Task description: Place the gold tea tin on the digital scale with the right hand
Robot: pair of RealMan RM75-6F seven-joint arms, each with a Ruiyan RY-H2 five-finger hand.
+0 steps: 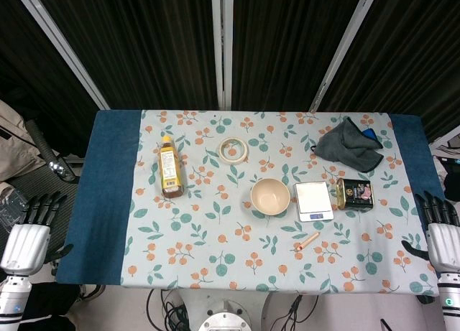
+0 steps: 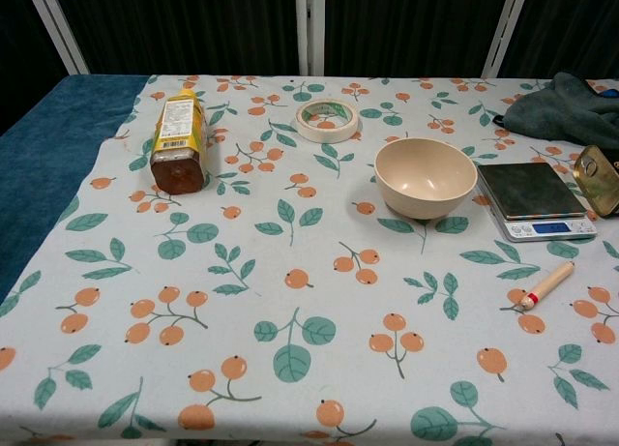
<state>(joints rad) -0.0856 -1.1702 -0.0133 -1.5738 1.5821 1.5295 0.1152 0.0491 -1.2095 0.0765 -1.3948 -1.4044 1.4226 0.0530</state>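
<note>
Nearby, beige bowl (image 2: 426,176) beside digital scale (image 2: 535,200), gold tea tin (image 1: 355,194) shut

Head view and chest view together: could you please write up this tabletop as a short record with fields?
surface: table with fruit-print cloth
target: digital scale, platform bare
tea tin: gold tea tin lying just right of the scale, not held
bowl: beige bowl left of the scale, empty
bottle: amber bottle lying on its side
tape: tape roll lying flat behind the bowl
cloth: grey rag behind the tin
small item: wooden stick in front of the scale
left hand: left hand off the table's left edge, holding nothing
right hand: right hand off the right edge, holding nothing
</note>
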